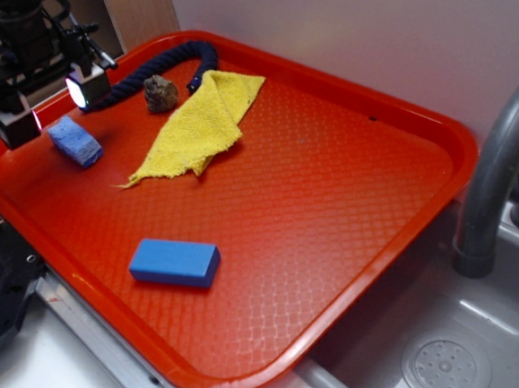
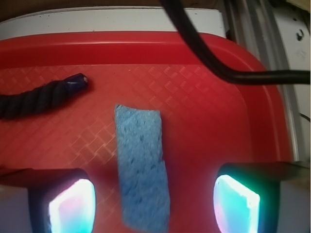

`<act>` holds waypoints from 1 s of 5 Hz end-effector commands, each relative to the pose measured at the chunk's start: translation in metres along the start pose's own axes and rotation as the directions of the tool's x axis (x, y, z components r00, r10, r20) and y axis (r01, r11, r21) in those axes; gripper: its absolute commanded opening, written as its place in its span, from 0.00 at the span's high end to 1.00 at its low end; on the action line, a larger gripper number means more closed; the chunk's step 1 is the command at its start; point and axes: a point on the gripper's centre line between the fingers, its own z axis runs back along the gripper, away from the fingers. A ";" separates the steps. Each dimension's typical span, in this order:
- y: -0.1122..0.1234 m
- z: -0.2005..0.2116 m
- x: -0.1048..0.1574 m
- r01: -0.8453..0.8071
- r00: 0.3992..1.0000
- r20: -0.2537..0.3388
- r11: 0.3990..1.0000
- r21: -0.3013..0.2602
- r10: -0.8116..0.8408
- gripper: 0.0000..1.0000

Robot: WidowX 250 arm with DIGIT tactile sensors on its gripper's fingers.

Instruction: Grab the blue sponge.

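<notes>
Hand point(image 2: 153, 204) spread wide, straddling blue sponge point(image 2: 141, 165) on tray point(image 2: 204, 121).

Jaws spread wide over the red tray point(image 1: 330, 209), gripper point(image 1: 51, 106) at its left corner; blue sponge point(image 2: 142, 165) lies lengthwise in the gap btwn the lit fingers point(image 2: 73, 206), bare tray showing on both sides of it. Dark rope point(image 1: 152, 73) curls along the back-left rim, its end point(image 2: 75, 83) near the sponge's far end but apart. Rock point(image 1: 161, 94) and yellow cloth point(image 1: 202, 122) sit further along the back, well apart from sponge. Blue block point(image 1: 175, 263) near front edge, clear of gripper. Tray's centre and right side open. A black cable point(image 2: 204, 53) crosses the wrist view's upper right.
</notes>
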 end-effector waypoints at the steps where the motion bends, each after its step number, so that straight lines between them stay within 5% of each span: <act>1: -0.004 -0.021 0.024 -0.003 0.998 0.055 1.000 -0.006 0.003 0.00; 2: -0.014 -0.034 0.021 0.040 0.995 0.093 0.999 0.004 -0.040 0.00; 3: -0.022 -0.037 0.014 0.093 0.988 0.124 0.996 -0.012 -0.091 0.90; 5: -0.028 -0.029 0.004 0.146 0.981 0.139 0.988 -0.050 -0.138 1.00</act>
